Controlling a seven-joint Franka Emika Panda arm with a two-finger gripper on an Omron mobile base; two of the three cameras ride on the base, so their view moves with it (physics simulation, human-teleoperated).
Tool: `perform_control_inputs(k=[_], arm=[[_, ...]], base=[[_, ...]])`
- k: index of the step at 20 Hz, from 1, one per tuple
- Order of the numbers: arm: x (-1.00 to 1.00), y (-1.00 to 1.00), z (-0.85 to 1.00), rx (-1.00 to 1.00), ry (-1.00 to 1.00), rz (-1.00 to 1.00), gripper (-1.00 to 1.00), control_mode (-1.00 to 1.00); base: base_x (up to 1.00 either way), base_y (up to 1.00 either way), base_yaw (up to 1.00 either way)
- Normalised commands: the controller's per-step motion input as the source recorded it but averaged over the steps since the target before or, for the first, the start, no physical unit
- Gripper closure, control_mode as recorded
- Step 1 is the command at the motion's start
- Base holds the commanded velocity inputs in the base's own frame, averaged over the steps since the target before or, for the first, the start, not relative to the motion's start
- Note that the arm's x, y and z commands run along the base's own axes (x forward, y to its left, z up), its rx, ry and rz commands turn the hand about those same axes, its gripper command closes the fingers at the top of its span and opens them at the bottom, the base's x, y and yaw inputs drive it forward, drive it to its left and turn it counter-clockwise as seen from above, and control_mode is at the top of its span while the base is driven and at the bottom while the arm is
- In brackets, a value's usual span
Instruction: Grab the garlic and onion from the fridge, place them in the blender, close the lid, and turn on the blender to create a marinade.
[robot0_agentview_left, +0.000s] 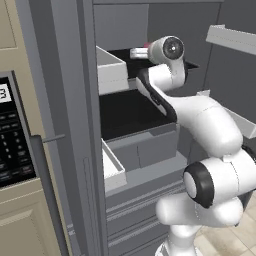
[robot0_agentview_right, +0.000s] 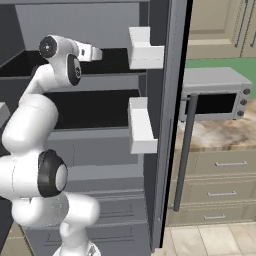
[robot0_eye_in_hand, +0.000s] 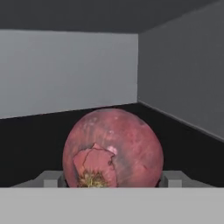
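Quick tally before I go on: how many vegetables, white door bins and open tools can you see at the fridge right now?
Red onion: 1
White door bins: 4, 2 on each open door
Tool: 1, open around the onion
Total: 6

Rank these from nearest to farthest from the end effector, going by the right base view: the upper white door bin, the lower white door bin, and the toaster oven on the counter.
1. Upper door bin, just right of the end effector, about level with it.
2. Lower door bin, on the same fridge door, lower down.
3. Toaster oven, far right, past the open door, on the counter.
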Motion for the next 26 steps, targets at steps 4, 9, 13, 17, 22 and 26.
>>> perform_control_inputs(k=[4,9,13,17,22,26], arm=[[-1.00,0.03,0.26,0.00,-0.14,0.00,1.00,-1.00],[-1.00,0.04,0.39,0.02,-0.01,0.00,1.00,-1.00],[-1.00,0.11,0.45,0.04,0.05,0.00,1.00,-1.00],[-1.00,0.13,0.23,0.03,0.24,0.00,1.00,-1.00],[-1.00,0.05,0.00,0.07,0.42,0.00,1.00,-1.00],[-1.00,0.00,-0.24,0.09,0.43,0.00,1.00,-1.00]], base=[[0.00,0.00,0.00],[0.00,0.00,0.00],[0.00,0.00,0.00],[0.00,0.00,0.00],[0.00,0.00,0.00],[0.00,0.00,0.00]])
